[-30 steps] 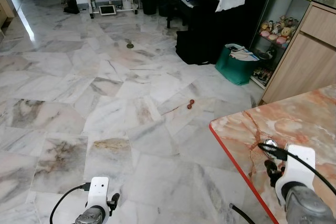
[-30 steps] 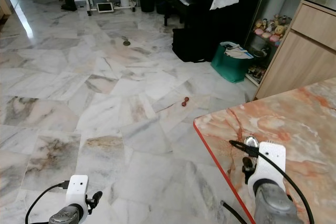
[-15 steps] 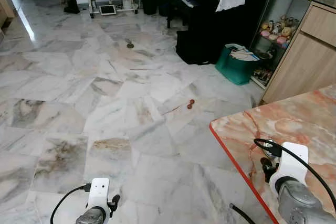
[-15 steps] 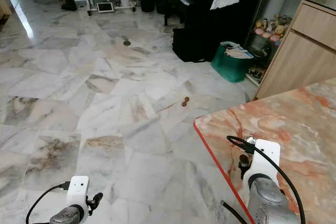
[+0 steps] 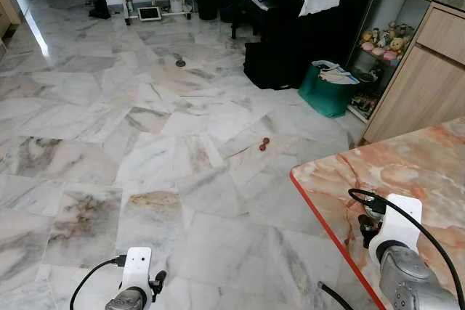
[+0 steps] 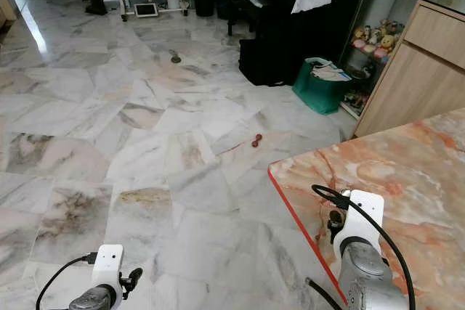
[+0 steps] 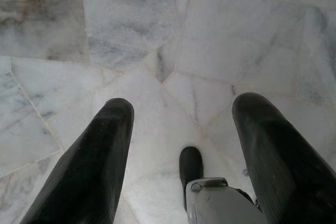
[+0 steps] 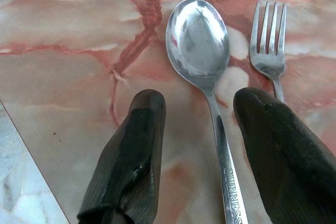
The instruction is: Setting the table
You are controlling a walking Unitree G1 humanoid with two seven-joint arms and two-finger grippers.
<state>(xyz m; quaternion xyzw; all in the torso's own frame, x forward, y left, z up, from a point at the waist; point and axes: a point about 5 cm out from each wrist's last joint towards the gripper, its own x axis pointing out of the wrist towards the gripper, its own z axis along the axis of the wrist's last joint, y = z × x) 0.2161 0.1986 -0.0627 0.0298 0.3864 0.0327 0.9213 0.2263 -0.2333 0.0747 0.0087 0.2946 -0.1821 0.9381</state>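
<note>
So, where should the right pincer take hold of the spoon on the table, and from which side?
Probably at the handle just behind the bowl. The spoon lies flat on the table, its handle running between the open right pincer fingers. The fork lies close beside it, so come straight down from above, one finger on each side of the handle.

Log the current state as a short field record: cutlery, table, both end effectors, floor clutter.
spoon: lying flat on the table, bowl facing up, handle running between the right end effector's fingers
fork: flat beside the spoon, apart from it
table: pink marble top, red edge
right end effector: open, over the table with a finger either side of the spoon handle
left end effector: open, hanging low over the marble floor
floor clutter: small reddish item; green bag by the cabinet
</note>
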